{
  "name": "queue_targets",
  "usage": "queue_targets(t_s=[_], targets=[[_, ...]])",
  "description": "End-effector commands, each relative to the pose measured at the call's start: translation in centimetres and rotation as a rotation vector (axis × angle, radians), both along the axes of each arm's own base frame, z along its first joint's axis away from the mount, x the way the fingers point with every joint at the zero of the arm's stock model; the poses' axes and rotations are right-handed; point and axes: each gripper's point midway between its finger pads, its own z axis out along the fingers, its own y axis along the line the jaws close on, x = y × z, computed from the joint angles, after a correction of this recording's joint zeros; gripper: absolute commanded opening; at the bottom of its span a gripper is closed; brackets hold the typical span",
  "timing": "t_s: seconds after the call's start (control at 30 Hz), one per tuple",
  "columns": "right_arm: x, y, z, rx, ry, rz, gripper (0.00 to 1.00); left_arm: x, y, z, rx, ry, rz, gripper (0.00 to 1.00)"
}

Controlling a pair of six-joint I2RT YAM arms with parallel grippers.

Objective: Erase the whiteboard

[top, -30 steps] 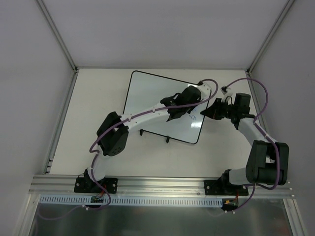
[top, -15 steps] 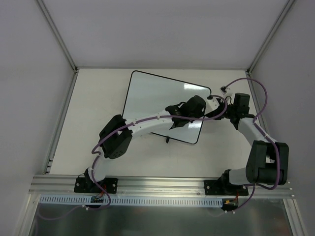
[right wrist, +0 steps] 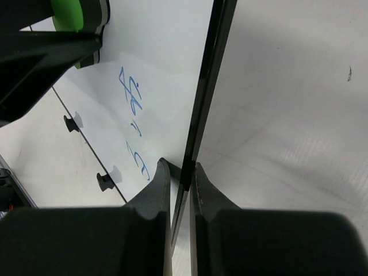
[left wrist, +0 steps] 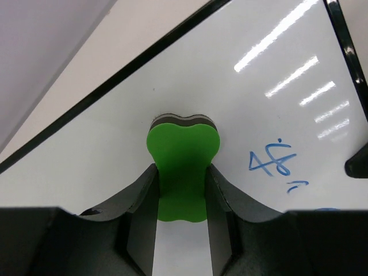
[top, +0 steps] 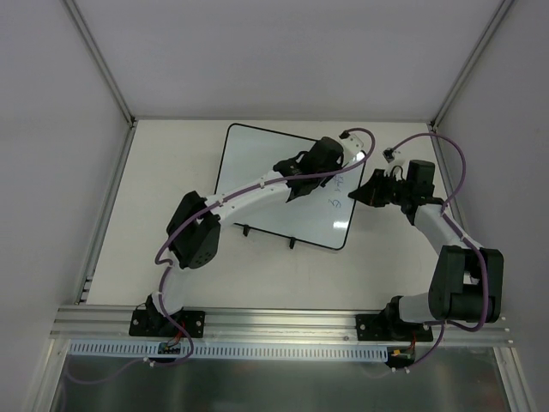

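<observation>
Left wrist view: left gripper (left wrist: pixel 183 172) pinching a small green block (left wrist: pixel 183 164) with a waisted outline and a dark layer at its far end, held by the narrow middle between two black fingers (left wrist: pixel 141 201). Block end pressed against the large flat white rectangular whiteboard (left wrist: pixel 115 155), near the top stretch of its thin black rim (left wrist: pixel 109 86). Blue handwriting (left wrist: pixel 270 164) just to the right of the block, not touched by it. Strip-light glare across the upper right of the board

Right wrist view: right gripper (right wrist: pixel 179 169) nipped together on the board's right-hand rim, one finger on the white face and one on the outer side. Blue marks running up the face close beside that edge. Two small black feet (right wrist: pixel 72 122) on the board's near edge, over the pale matte table (right wrist: pixel 299 115). Green block at the top left corner, on the board

Top external view: board propped at a slant on the table, centre-right, turned slightly off square. Left arm stretched over it to the upper right corner; right arm at the right edge, about halfway down. Faint blue marks between the two grippers
</observation>
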Motion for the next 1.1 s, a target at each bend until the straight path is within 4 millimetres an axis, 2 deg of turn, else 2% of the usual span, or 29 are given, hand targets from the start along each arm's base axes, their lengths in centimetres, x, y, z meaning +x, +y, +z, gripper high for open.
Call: queue_targets(t_s=[0.0,0.17,0.33,0.47,0.6,0.73,0.87,0.9,0.97,1.0,1.07], targets=[[1.5,0.4,1.0,-0.113,-0.138,0.054,0.00,2.2,2.8,-3.3,0.115,0.018,0.080,0.00],[1.6,0.4,0.7,-0.112,-0.130,0.055,0.00,0.4,1.6,-5.0,0.147,0.056,-0.035,0.00],[1.7,0.3,0.7,-0.115,-0.131,0.053,0.00,-2.9,-0.4,-7.4,0.232,0.081,-0.200,0.00],[1.7,0.3,0.9,-0.119,-0.133,0.050,0.00,-4.7,-0.5,-9.2,0.325,0.102,-0.294,0.00],[1.7,0.3,0.8,-0.119,-0.132,0.050,0.00,-6.5,0.4,-11.4,0.447,0.148,-0.366,0.00],[1.7,0.2,0.7,-0.121,-0.127,0.048,0.00,-7.3,0.8,-11.8,0.530,0.142,-0.420,0.00],[1.8,0.2,0.7,-0.123,-0.127,0.046,0.00,-6.0,0.9,-10.4,0.499,0.120,-0.333,0.00],[1.8,0.2,0.7,-0.123,-0.125,0.046,0.00,-5.3,0.2,-8.9,0.448,0.105,-0.304,0.00],[1.8,0.2,0.6,-0.123,-0.124,0.046,0.00,-4.0,0.1,-6.9,0.329,0.124,-0.221,0.00],[1.8,0.2,0.7,-0.123,-0.125,0.046,0.00,-3.1,-0.3,-5.2,0.267,0.114,-0.193,0.00],[1.8,0.2,0.7,-0.123,-0.125,0.046,0.00,-2.2,-0.6,-4.0,0.178,0.131,-0.149,0.00]])
